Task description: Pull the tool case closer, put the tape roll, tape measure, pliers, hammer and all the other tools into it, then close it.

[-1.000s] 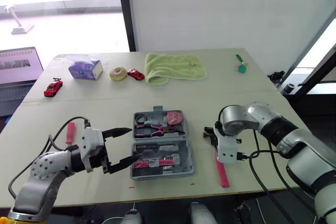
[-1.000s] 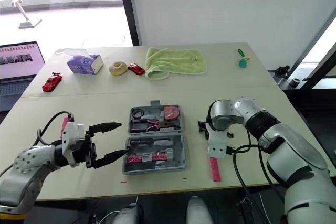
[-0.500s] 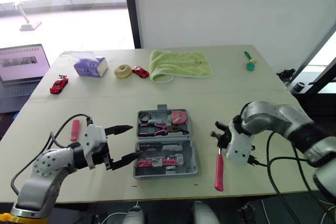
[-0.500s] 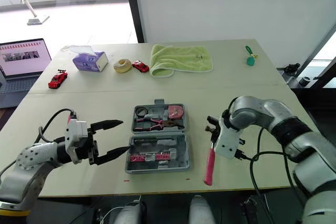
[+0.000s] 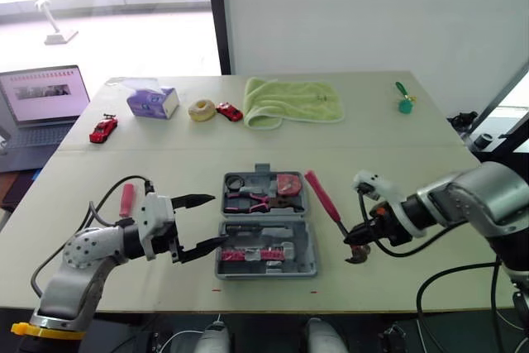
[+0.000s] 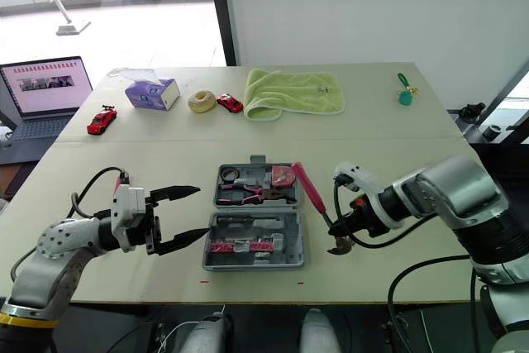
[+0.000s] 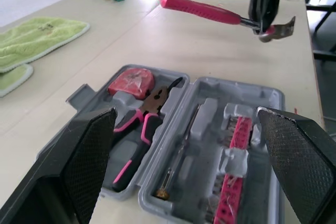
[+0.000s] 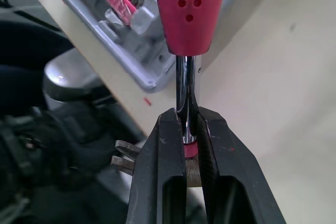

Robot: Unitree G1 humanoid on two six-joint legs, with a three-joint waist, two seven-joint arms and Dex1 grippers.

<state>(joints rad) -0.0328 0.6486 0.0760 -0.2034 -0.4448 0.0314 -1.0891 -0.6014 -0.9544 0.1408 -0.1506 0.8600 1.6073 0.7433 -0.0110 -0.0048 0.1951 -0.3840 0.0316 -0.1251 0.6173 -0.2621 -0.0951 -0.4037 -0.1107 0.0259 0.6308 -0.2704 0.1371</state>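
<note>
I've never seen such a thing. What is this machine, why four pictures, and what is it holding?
It is a robot with two arms, each ending in black jaws. The wide pictures come from cameras in its head, the close ones from its wrists. On the table lies an open tool case holding pliers and a tape measure; behind it, a towel, tissue box and toy car. The right jaws are shut on a pink-handled hammer, held in the air beside the case. The left jaws stand open, empty, at its other side.

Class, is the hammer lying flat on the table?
No, the right gripper holds the hammer by its shaft, above the table.
</note>
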